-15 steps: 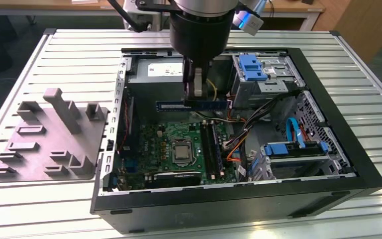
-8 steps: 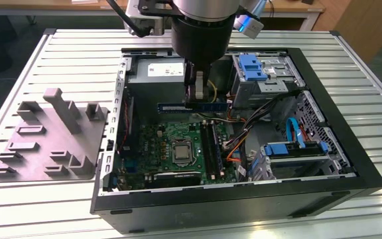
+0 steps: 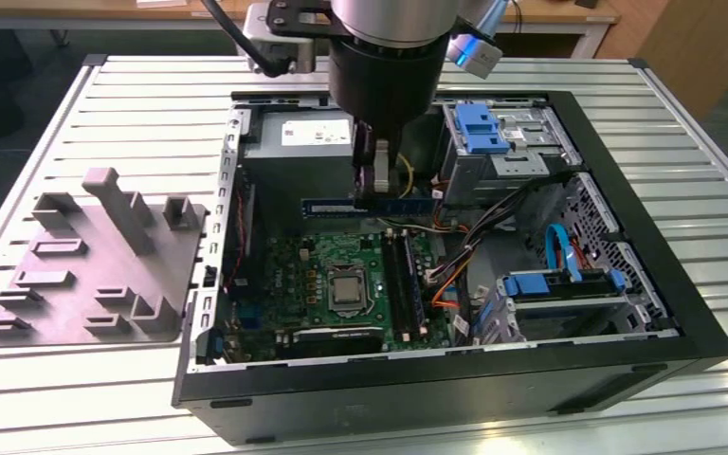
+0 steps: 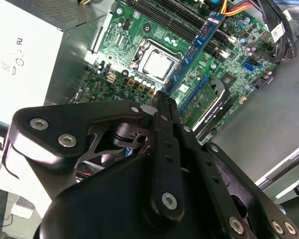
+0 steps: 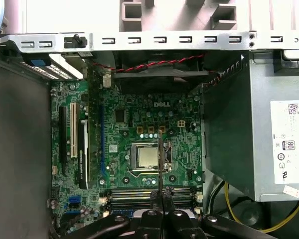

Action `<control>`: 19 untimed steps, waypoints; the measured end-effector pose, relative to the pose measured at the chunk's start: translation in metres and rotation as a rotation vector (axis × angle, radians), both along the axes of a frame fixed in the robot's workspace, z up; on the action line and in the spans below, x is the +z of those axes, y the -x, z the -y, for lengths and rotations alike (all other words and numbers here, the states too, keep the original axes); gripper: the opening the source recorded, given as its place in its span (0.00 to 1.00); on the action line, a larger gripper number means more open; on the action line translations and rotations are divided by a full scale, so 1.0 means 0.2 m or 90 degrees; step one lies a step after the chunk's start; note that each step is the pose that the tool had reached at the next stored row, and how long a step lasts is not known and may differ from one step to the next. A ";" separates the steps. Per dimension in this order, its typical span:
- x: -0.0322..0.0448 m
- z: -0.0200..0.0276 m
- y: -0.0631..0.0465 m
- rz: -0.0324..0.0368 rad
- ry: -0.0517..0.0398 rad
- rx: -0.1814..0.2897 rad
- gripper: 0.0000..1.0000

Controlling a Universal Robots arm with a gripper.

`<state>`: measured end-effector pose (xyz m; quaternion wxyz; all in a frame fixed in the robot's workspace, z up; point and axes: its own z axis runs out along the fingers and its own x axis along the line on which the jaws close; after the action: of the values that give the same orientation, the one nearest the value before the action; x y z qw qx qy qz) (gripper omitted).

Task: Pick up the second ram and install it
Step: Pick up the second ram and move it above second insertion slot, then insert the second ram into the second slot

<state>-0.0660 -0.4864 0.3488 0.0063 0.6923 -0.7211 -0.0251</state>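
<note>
1. While the arm hung over the open computer case [image 3: 465, 389], the grey plastic tray [image 3: 86, 270] with upright posts stood on the slatted table [image 3: 35, 398]. It was outside the case, well off to the exterior view's left of the gripper [image 3: 371, 195].
2. The grey power supply box [image 3: 300, 142] sat just beside the gripper, on the exterior view's left of it, against the case's far wall.
3. The gripper's fingers were closed on the second ram [image 3: 409, 203], clamped near its middle. The stick was held level and on edge. In the exterior view a blue end stuck out on each side of the fingers.
4. The ram was in the air under the wrist, above the green motherboard [image 3: 300, 275], and not seated in any slot.
5. In the first wrist view the ram [image 5: 161, 159] showed edge-on as a thin line. It ran out from the fingertips along the edge of the square silver processor socket [image 5: 147, 158].
6. The memory slots [image 3: 402, 270] lay on the board beneath the gripper, just to the exterior view's right of the socket.
7. A drive cage [image 3: 482, 128] with a blue latch stood close on the exterior view's right of the gripper. A blue cable [image 3: 564, 251] lay farther off on that side.
</note>
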 end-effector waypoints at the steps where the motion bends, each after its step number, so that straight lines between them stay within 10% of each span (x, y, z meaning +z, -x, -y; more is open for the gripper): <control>1: 0.000 0.000 0.00 0.0000 0.0001 0.000 0.11; 14: -0.006 0.000 0.00 0.0000 0.0001 -0.001 0.11; 19: -0.008 0.000 0.00 0.0000 0.0000 -0.052 0.11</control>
<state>-0.0660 -0.4864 0.3472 0.0053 0.6626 -0.7486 -0.0253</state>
